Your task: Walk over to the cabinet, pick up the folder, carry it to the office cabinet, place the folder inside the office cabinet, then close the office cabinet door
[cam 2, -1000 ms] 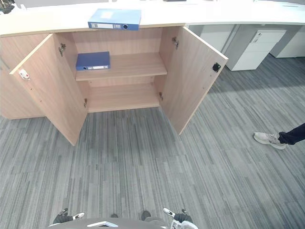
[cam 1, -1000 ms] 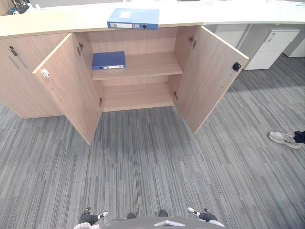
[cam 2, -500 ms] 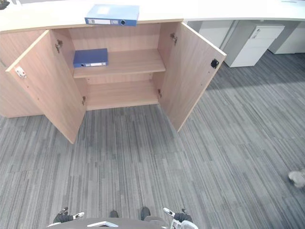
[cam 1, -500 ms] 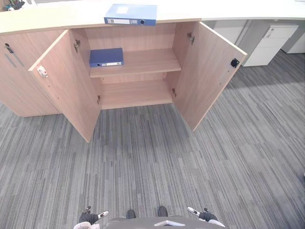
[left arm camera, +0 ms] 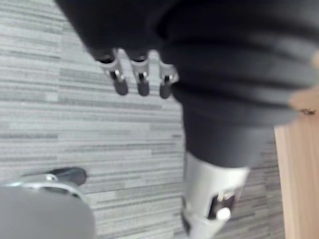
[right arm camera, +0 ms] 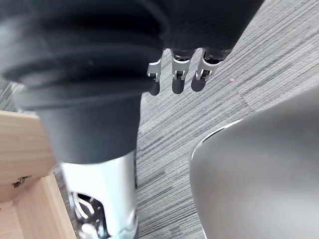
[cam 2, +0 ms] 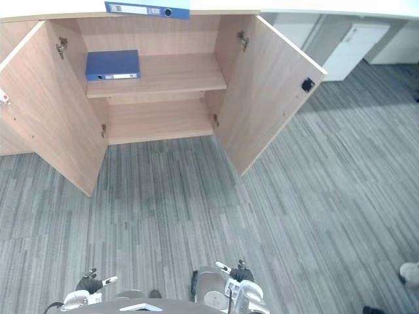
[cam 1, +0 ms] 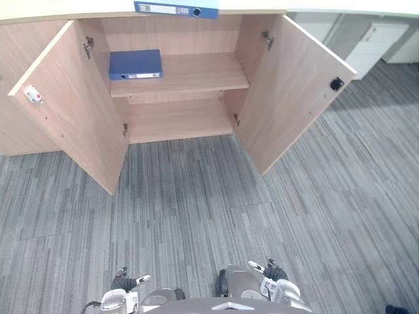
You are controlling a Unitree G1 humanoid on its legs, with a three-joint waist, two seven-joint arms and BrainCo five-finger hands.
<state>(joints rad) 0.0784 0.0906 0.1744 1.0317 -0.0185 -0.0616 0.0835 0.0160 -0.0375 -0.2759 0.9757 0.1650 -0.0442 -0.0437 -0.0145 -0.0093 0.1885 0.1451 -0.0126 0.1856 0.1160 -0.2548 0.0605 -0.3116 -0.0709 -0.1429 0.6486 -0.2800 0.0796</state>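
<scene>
1. Left eye view: we see the light blue folder lying flat on the countertop at the top centre of the frame, with its far part cut off by the top edge. Just below it the cabinet stands with both doors swung wide, the left door and the right door. A dark blue folder lies flat at the left end of the upper shelf. The left hand sits at the lower left and the right hand at the lower right of centre. Both hang low over the grey carpet, well apart from either folder.
2. Right eye view: we find the same layout. A white drawer unit stands at the upper right, past the right door. A person's light shoe shows at the right edge, cut off by the frame.
3. Left wrist view: the fingers hang loose and nearly straight over the carpet, and we see nothing held in them. A strip of light wood shows beside the hand, but we cannot tell which part of the cabinet it is.
4. Right wrist view: the fingers likewise hang relaxed and hold nothing, above the carpet. A wooden panel carries a small metal fitting, too blurred for us to identify.
</scene>
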